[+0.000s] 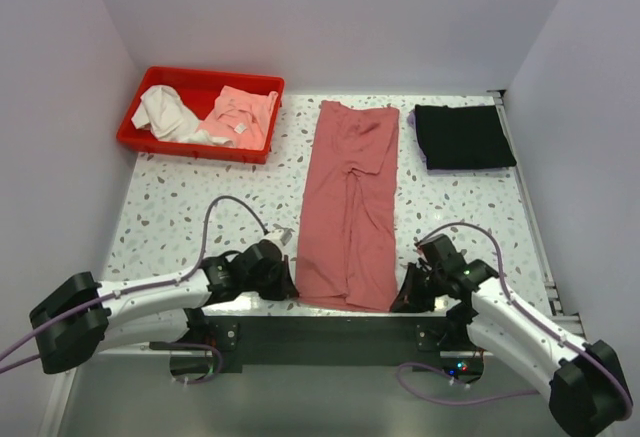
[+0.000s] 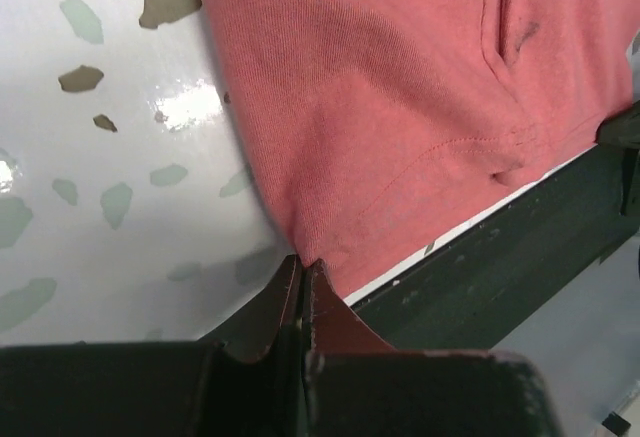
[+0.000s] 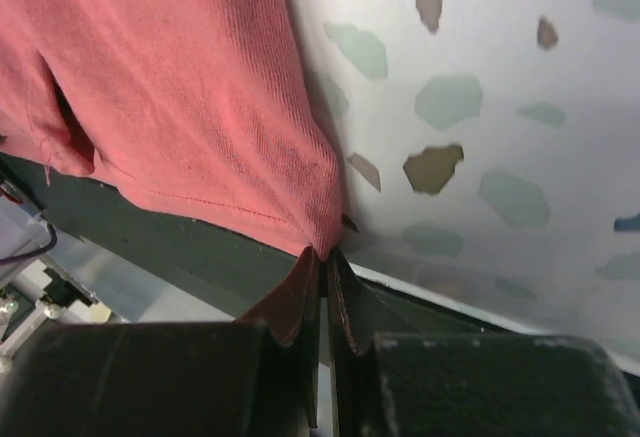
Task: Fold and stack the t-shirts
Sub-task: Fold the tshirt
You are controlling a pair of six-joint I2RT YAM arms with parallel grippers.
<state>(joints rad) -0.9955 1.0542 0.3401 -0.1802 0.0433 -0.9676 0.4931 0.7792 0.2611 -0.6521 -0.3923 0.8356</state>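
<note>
Red bin (image 1: 195,149) of white cloth (image 1: 165,112) and pink cloth (image 1: 240,115), speckled table (image 1: 170,207)

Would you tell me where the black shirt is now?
In the top view, the black shirt lies folded at the far right of the table, beside the far end of the rose shirt without touching it.

1. Top view: fingertips of left gripper (image 1: 287,285) and right gripper (image 1: 403,300) show beside the gripper bodies — at the near corners of the rose-red t-shirt (image 1: 350,207).
2. Wrist views: shirt runs off the frame edges; only its near corners show.
3. Red bin (image 1: 190,144), table's (image 1: 200,207) far-left corner: crumpled white cloth (image 1: 165,112) and pink cloth (image 1: 240,112) — garment type unclear.
4. Black t-shirt (image 1: 462,135), far-right corner: fold layers indistinguishable.
</note>
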